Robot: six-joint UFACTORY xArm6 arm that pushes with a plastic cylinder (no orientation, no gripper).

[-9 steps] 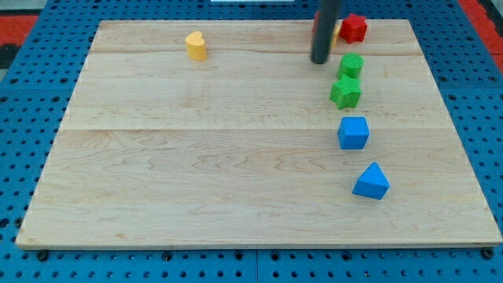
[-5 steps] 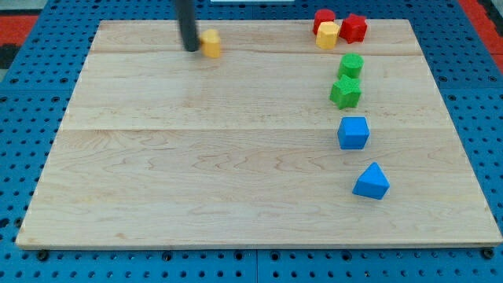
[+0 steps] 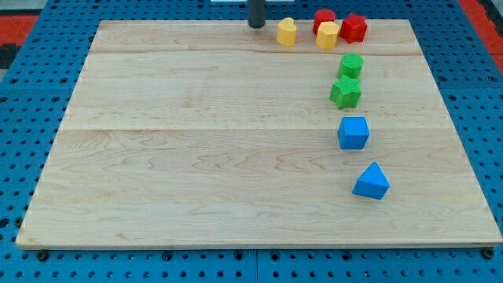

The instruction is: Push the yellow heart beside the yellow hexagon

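My tip (image 3: 256, 26), a jawless bare rod, near the yellow heart's (image 3: 287, 32) left, yellow hexagon (image 3: 328, 35) further right

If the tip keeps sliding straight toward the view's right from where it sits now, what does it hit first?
Most likely the yellow heart, just right of my tip with a small gap. Behind it sits the yellow hexagon. The heart lies slightly lower in view, so contact may be off-centre.
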